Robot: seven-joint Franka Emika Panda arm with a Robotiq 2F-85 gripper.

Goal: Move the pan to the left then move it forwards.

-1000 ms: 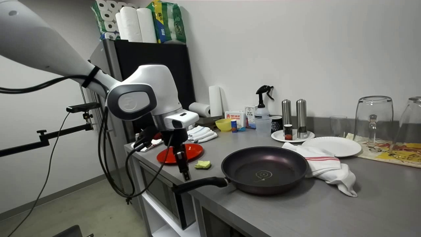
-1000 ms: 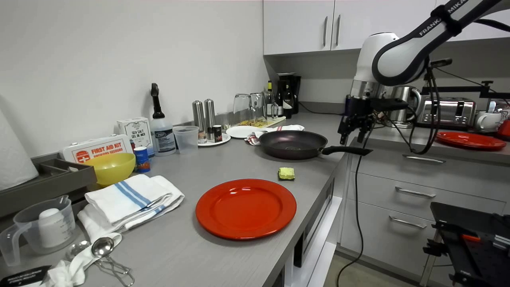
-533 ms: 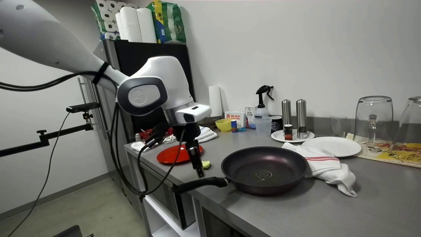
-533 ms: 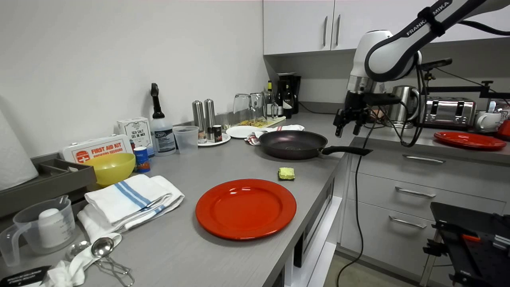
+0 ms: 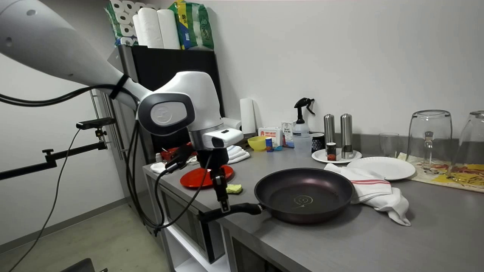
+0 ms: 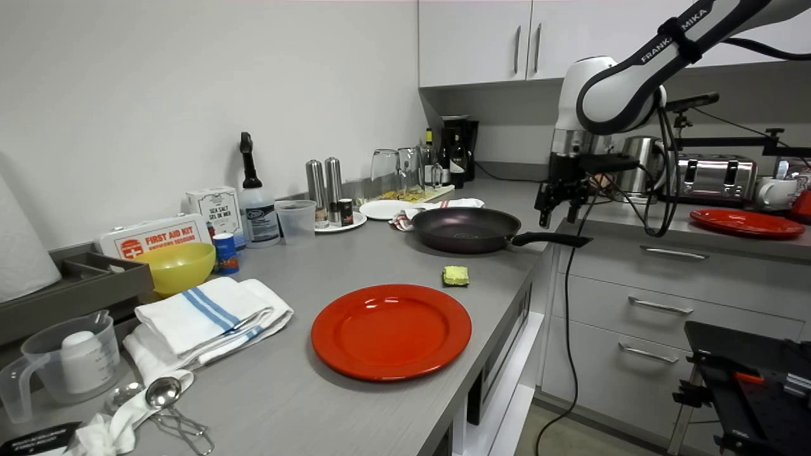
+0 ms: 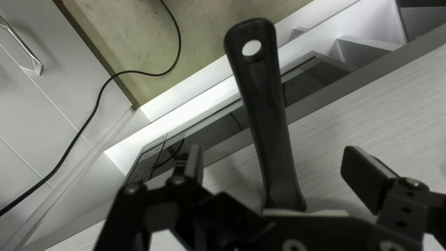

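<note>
In an exterior view, the pan [image 6: 467, 229] sits on the tabletop [image 6: 355, 259], beyond a yellow sponge [image 6: 455, 275] and a red plate [image 6: 391, 332]; the pincer [image 6: 559, 221] hangs at the pan's handle [image 6: 551, 239], jaws spread wide, gripping nothing. In an exterior view, a red-striped towel [image 5: 372, 185] lies just beside the pan, and one finger crosses in front of the handle. In the wrist view, the handle shows between the parted fingers [image 7: 364, 177], with room either side, its holed end jutting past the tabletop's edge.
</note>
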